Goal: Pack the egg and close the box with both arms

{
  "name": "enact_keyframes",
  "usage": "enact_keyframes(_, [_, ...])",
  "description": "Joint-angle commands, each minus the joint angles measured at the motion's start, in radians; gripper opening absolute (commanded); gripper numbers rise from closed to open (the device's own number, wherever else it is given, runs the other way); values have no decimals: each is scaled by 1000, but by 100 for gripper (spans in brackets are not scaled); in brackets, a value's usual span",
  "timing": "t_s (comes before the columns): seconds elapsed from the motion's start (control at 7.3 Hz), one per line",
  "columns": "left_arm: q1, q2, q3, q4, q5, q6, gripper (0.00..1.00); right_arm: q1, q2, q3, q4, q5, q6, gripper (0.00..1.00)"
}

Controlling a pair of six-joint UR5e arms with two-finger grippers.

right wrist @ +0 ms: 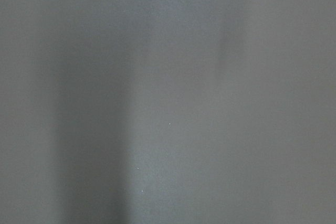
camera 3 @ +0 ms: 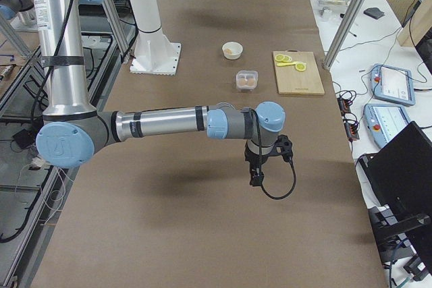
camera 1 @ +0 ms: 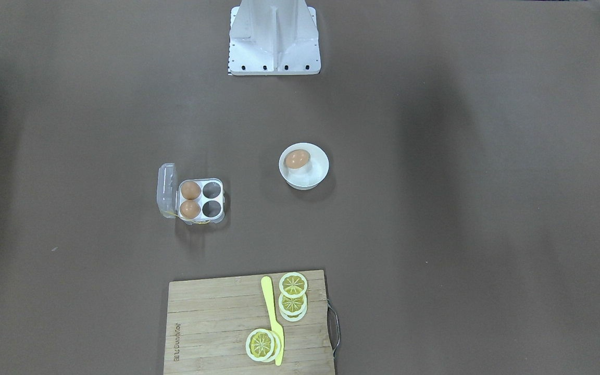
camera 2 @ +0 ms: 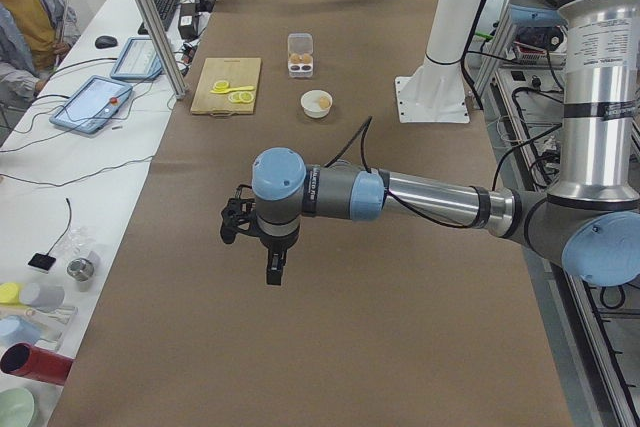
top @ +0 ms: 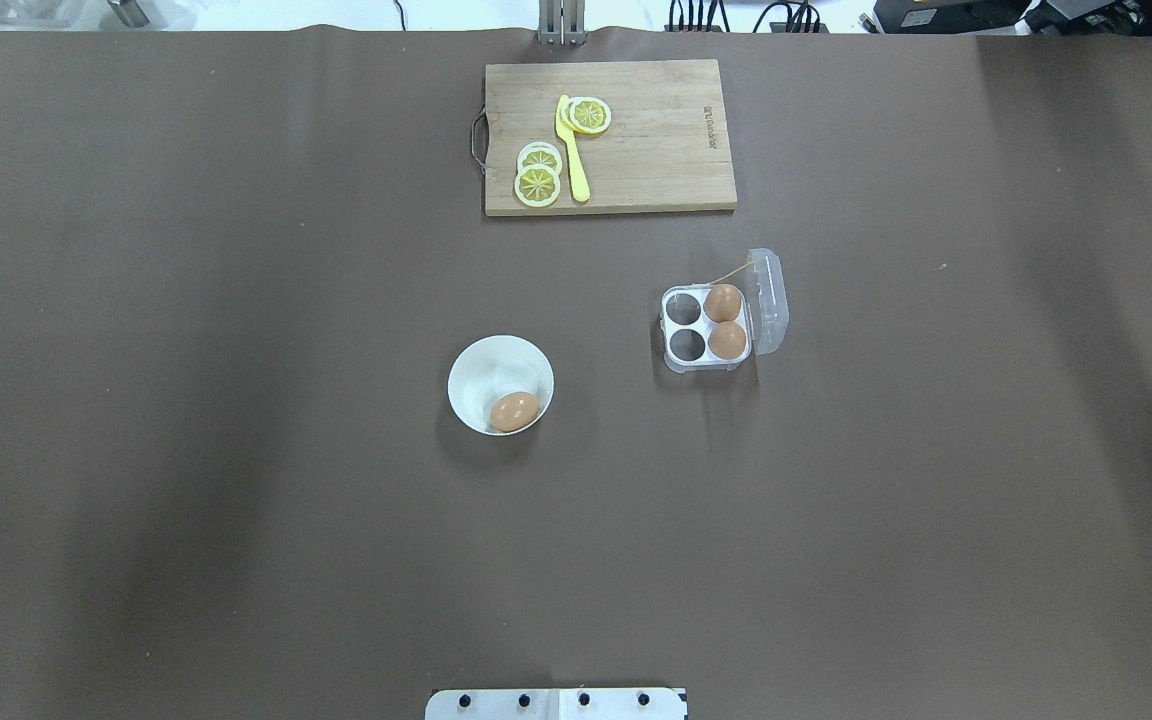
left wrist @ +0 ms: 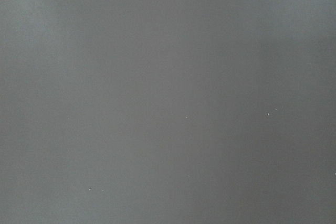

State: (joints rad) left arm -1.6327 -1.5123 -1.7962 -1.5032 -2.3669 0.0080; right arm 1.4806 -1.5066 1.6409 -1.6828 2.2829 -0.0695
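Observation:
The egg (camera 1: 297,158) (top: 514,411) lies in a round white bowl (camera 1: 315,174) (top: 481,375) mid-table. The box (camera 1: 201,200) (top: 704,325) stands open, its clear lid (camera 1: 166,190) (top: 768,300) folded out to the side. Two eggs (top: 723,302) (top: 727,341) fill the cells next to the lid; the other two cells are empty. My left gripper (camera 2: 272,272) and right gripper (camera 3: 256,179) show only in the side views, hanging over bare table far from the box. I cannot tell whether they are open or shut. Both wrist views show only brown table cover.
A wooden cutting board (camera 1: 211,323) (top: 656,140) with lemon slices (top: 538,183) and a yellow knife (top: 572,150) lies at the table's far edge. The white robot base (camera 1: 274,47) stands at the near edge. An operator (camera 2: 25,7) sits beside the table.

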Motion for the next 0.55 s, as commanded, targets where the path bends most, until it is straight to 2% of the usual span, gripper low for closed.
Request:
enact_keyframes(0.0, [1,0,-2,0,0,0,98,0,0,-4,0,1,2,100])
enact_keyframes(0.41, [1,1,6,-47,0,-2,98,0,-4,7,2,3,1,100])
